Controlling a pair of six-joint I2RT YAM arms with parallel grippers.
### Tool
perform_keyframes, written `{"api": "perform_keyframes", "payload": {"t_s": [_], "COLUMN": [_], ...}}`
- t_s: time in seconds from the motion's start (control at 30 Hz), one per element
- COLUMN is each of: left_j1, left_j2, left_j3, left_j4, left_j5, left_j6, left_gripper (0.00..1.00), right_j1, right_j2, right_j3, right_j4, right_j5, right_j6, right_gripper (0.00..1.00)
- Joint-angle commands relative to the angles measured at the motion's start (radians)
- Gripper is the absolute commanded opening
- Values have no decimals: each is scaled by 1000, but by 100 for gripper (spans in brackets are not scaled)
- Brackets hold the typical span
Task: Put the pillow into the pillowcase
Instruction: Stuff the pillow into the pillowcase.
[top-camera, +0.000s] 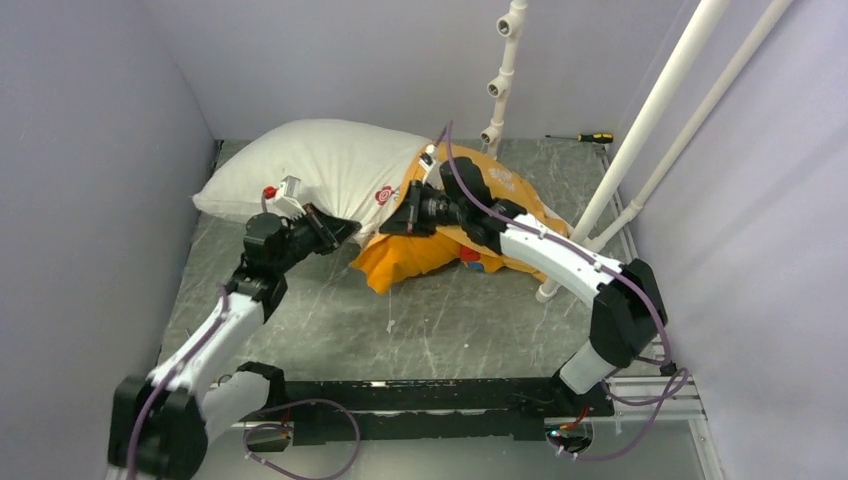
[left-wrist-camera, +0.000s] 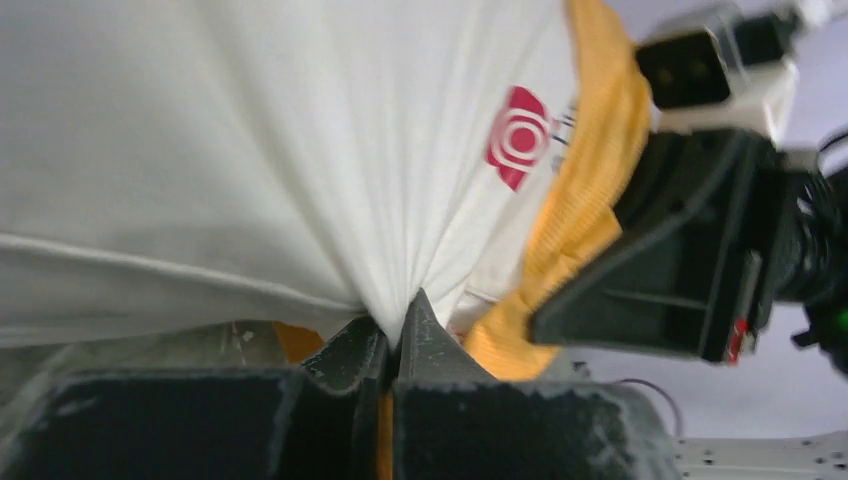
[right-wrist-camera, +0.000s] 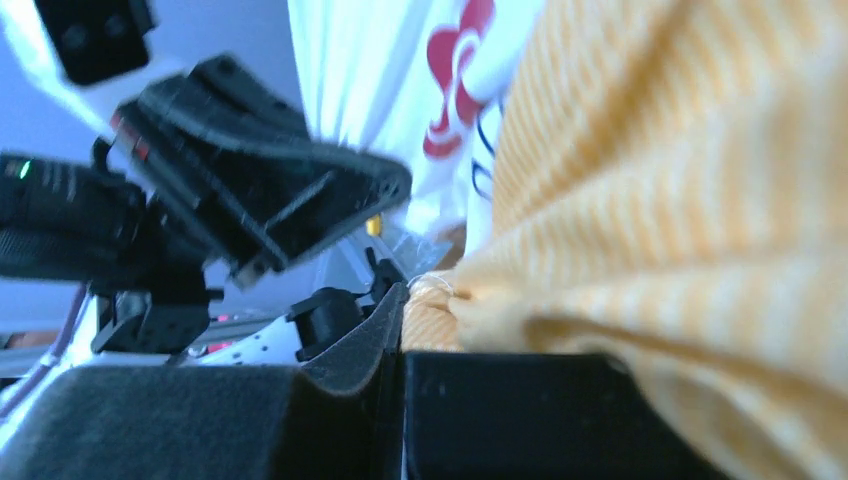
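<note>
The white pillow (top-camera: 310, 165) lies at the back left, its right end inside the orange-yellow pillowcase (top-camera: 425, 255). The red round logo (top-camera: 385, 195) sits just left of the case's open edge. My left gripper (top-camera: 345, 228) is shut on a pinch of the pillow's near edge; in the left wrist view the white fabric (left-wrist-camera: 300, 150) gathers between its fingertips (left-wrist-camera: 425, 320). My right gripper (top-camera: 405, 215) is shut on the pillowcase's open edge; in the right wrist view the orange cloth (right-wrist-camera: 650, 200) bunches at the jaws. The two grippers are close together.
A white pipe stand (top-camera: 505, 70) rises behind the pillowcase, and two slanted white pipes (top-camera: 650, 120) stand at the right. A screwdriver (top-camera: 585, 137) lies at the back right. Grey walls close in on the left, back and right.
</note>
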Motion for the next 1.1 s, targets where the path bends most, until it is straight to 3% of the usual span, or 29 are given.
{"api": "perform_keyframes", "payload": {"t_s": [0.0,0.13,0.3,0.43,0.53,0.67,0.83,0.9,0.97,1.0,1.07], "left_j1": [-122,-137,-204,-377,-472,-496,-510,-525,-545,-549,-552], "left_j2": [-319,-400,-363,-180,-91,-56,-10,-9,-13,-16,-18], "left_j3": [147,46,-122,-69,-20,1,33,20,-5,-17,-42], "left_j4": [-273,-261,22,170,237,323,423,448,469,469,463], "left_j5": [-143,-121,-164,-185,-292,-365,-291,-295,-329,-349,-385], "left_j6": [265,223,205,293,368,413,437,467,492,499,512], "left_gripper": [0,0,0,0,0,0,0,0,0,0,0], "right_j1": [8,12,51,99,154,219,236,222,200,190,180], "right_j2": [73,107,82,53,48,-21,-88,-114,-152,-164,-191], "right_j3": [170,171,107,41,14,-30,-54,-57,-51,-30,-30], "right_j4": [40,224,384,545,616,623,745,680,431,246,-15], "right_j5": [-125,-288,-419,-430,-421,-366,-378,-374,-292,-207,-21], "right_j6": [-48,56,169,290,363,387,419,362,218,121,-12], "right_gripper": [0,0,0,0,0,0,0,0,0,5,28]}}
